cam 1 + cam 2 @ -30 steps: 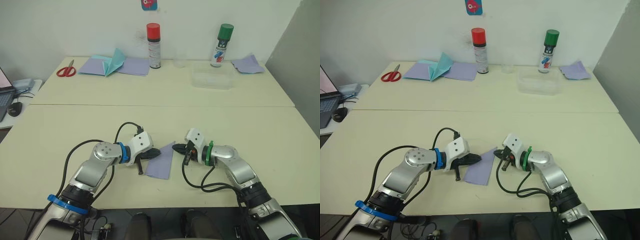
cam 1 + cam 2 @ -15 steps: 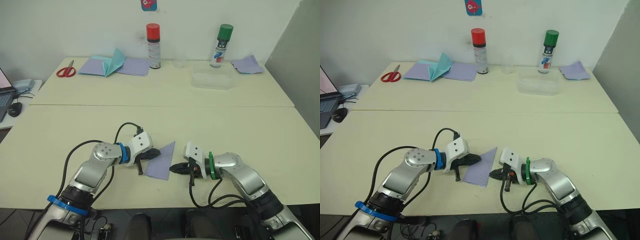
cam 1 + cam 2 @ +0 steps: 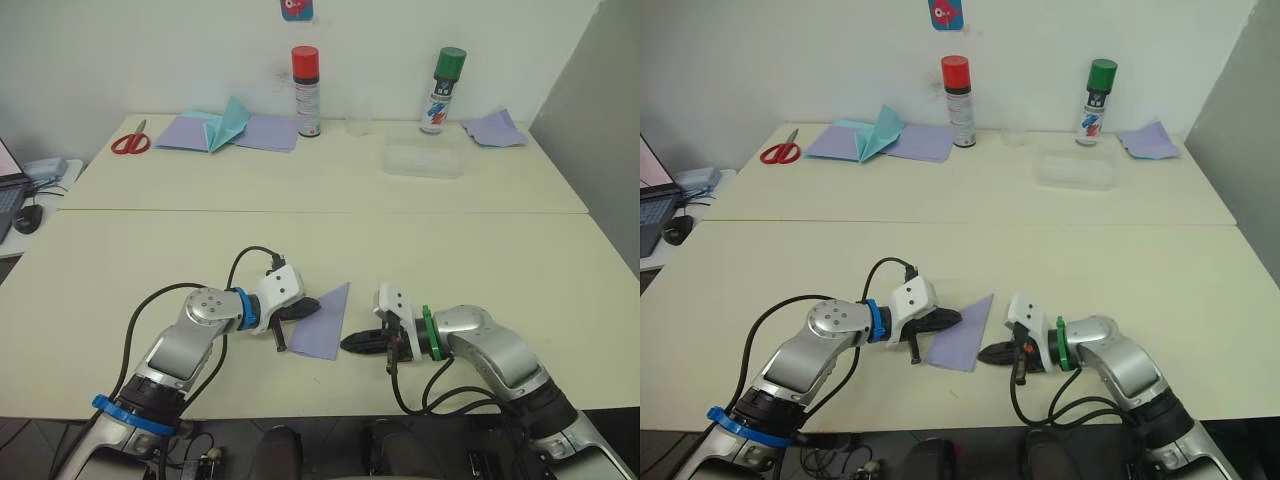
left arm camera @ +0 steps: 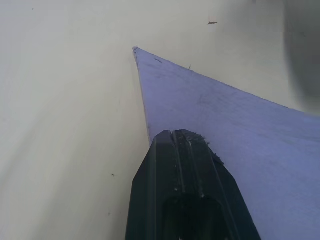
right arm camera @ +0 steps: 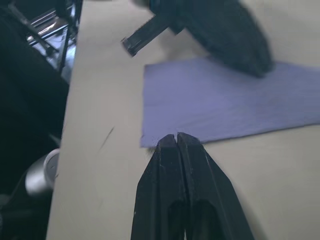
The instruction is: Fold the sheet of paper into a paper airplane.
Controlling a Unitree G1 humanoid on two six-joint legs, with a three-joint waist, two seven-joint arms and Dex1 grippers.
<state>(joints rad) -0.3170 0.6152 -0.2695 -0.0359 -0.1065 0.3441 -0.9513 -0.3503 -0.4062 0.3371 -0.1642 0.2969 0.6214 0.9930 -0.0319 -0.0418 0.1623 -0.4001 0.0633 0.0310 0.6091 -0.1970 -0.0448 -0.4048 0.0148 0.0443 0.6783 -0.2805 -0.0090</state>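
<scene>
Sheet of paper [image 3: 322, 322] flat on desk [image 3: 480, 250], between both tools. Left tool [image 3: 308, 308] closed, tip pressing on sheet's left edge, gripping nothing. Right tool [image 3: 350, 343] closed, empty, tip just beside sheet's near right corner.

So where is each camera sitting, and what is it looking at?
Left eye and right eye views: on the robot's head, looking down over both arms at the table, the sheet of paper, the left gripper and the right gripper.
Left wrist view: on the left wrist, looking along its shut black fingers resting on the paper.
Right wrist view: on the right wrist, shut fingers at the paper's edge.
Shared: all views show the paper.
</scene>
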